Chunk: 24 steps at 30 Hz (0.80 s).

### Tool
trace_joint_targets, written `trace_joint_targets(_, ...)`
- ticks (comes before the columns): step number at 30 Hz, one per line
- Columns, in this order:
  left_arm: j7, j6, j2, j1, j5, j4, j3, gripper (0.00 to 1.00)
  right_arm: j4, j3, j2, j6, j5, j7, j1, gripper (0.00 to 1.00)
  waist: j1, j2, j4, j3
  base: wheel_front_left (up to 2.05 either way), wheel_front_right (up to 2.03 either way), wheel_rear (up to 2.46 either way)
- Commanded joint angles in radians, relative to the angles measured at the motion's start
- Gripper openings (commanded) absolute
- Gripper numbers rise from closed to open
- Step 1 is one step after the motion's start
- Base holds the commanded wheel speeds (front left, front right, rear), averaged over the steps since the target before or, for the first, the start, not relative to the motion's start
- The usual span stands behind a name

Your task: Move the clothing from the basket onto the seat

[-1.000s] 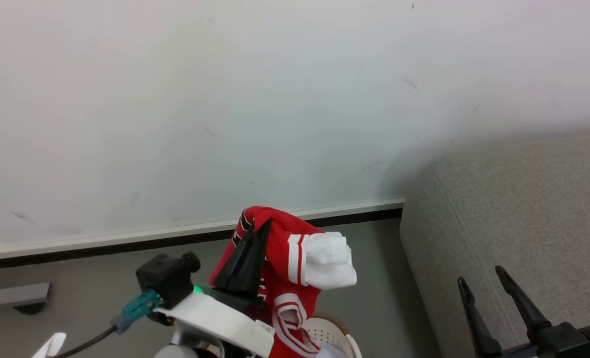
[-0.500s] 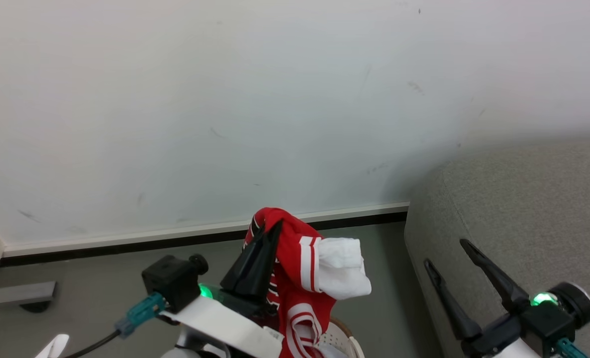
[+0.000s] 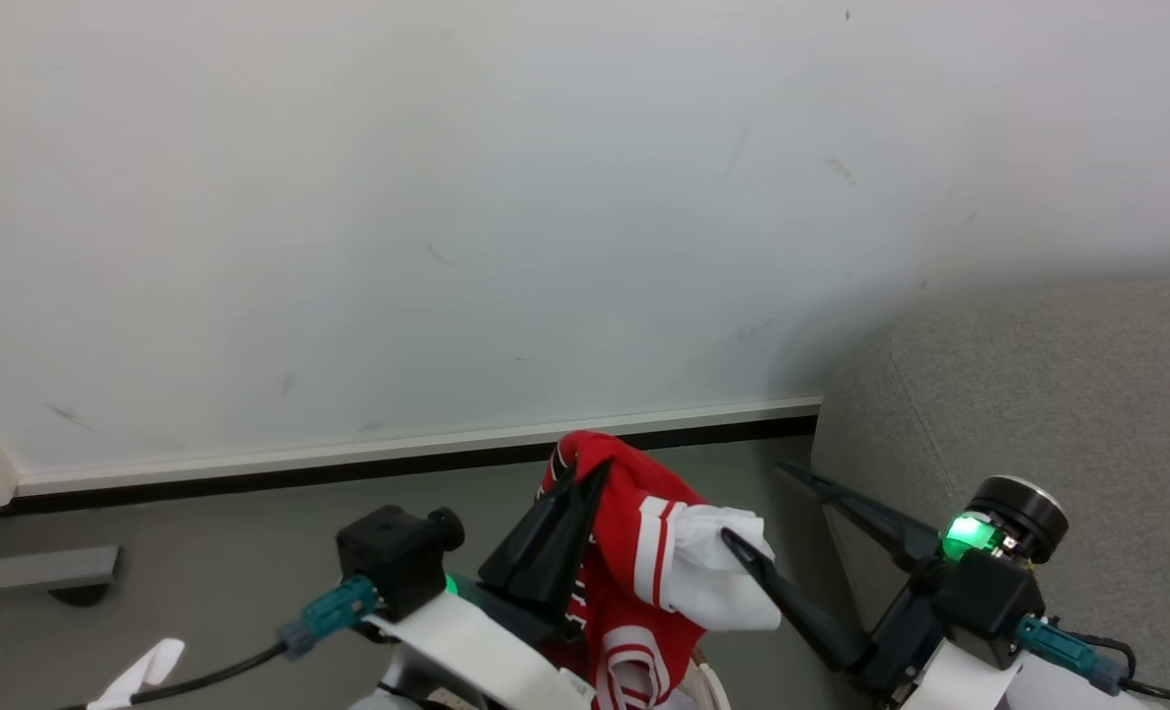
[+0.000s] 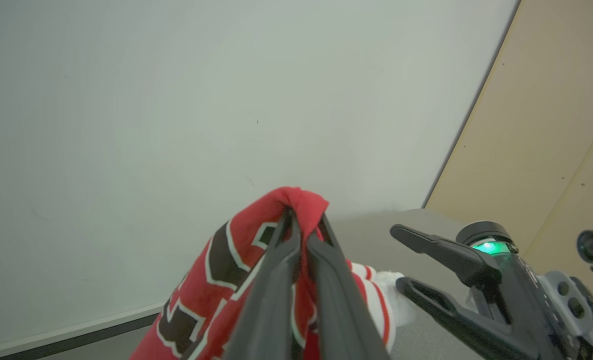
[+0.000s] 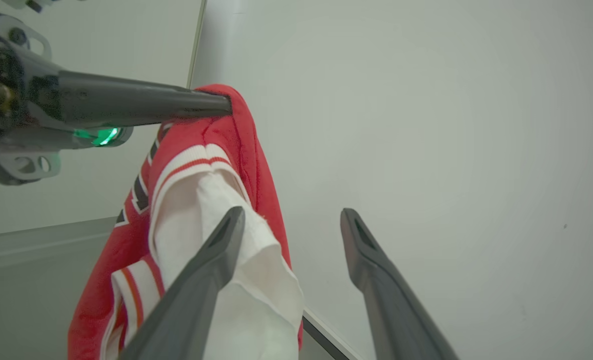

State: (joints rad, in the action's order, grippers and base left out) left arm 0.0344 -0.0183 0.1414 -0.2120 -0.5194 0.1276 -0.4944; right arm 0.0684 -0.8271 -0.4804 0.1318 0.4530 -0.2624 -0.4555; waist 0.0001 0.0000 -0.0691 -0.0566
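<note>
The seat, bare where it shows, has yet to receive the clothing, which hangs beside the seat, clamped between the closed fingers of the left gripper, with the right gripper, fingers spread, between garment and seat.

The clothing hangs left of the seat, with the wall behind both.

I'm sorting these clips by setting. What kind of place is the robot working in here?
Likely a home-style room or a mock-up of one: a grey upholstered seat beside a bare white wall, a grey floor, and red clothing hanging from the left gripper.
</note>
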Motion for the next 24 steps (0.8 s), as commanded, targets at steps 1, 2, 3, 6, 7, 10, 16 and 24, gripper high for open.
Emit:
trace_joint_targets(1, -0.004, 0.005, 0.003, -0.014, 0.008, -0.004, -0.004, 0.00, 0.007, -0.036, -0.009, -0.002, 0.029, 0.001, -0.029, 1.00, -0.0001, 0.0000, 0.003, 0.000, 0.00, 0.00, 0.00)
trace_joint_targets(2, -0.006, 0.009, 0.002, -0.015, 0.011, -0.008, -0.013, 0.00, 0.011, -0.065, -0.014, -0.002, 0.044, 0.002, -0.048, 1.00, -0.0001, 0.0000, 0.004, 0.000, 0.00, 0.00, 0.00)
trace_joint_targets(3, -0.008, 0.010, -0.001, -0.016, 0.011, -0.010, -0.020, 0.00, 0.017, -0.091, -0.017, -0.002, 0.061, 0.002, -0.064, 1.00, -0.0001, 0.0000, 0.006, 0.000, 0.00, 0.00, 0.00)
trace_joint_targets(6, -0.014, 0.023, -0.010, -0.021, 0.005, -0.012, -0.042, 0.00, 0.047, -0.166, -0.018, -0.002, 0.099, 0.002, -0.104, 1.00, -0.0001, 0.0000, 0.009, -0.002, 0.00, 0.00, 0.00)
trace_joint_targets(7, -0.017, 0.025, -0.011, -0.021, 0.004, -0.012, -0.047, 0.00, 0.059, -0.183, -0.013, -0.002, 0.111, 0.001, -0.115, 1.00, -0.0001, 0.0000, 0.010, -0.003, 0.00, 0.00, 0.00)
trace_joint_targets(10, -0.033, 0.033, -0.016, -0.021, 0.001, -0.011, -0.072, 0.00, 0.092, -0.242, 0.003, -0.002, 0.147, -0.001, -0.147, 1.00, -0.0001, 0.0000, 0.012, -0.006, 0.00, 0.00, 0.00)
trace_joint_targets(16, -0.057, 0.050, -0.027, -0.022, -0.014, -0.004, -0.116, 0.00, 0.150, -0.351, 0.036, -0.002, 0.235, -0.002, -0.206, 1.00, -0.0001, 0.0000, 0.017, -0.013, 0.00, 0.00, 0.00)
trace_joint_targets(24, -0.045, 0.037, -0.029, -0.026, -0.007, -0.036, -0.120, 0.00, 0.197, -0.301, 0.065, -0.002, 0.324, -0.003, -0.196, 0.00, -0.0001, 0.0000, 0.025, -0.014, 0.00, 0.00, 0.00)
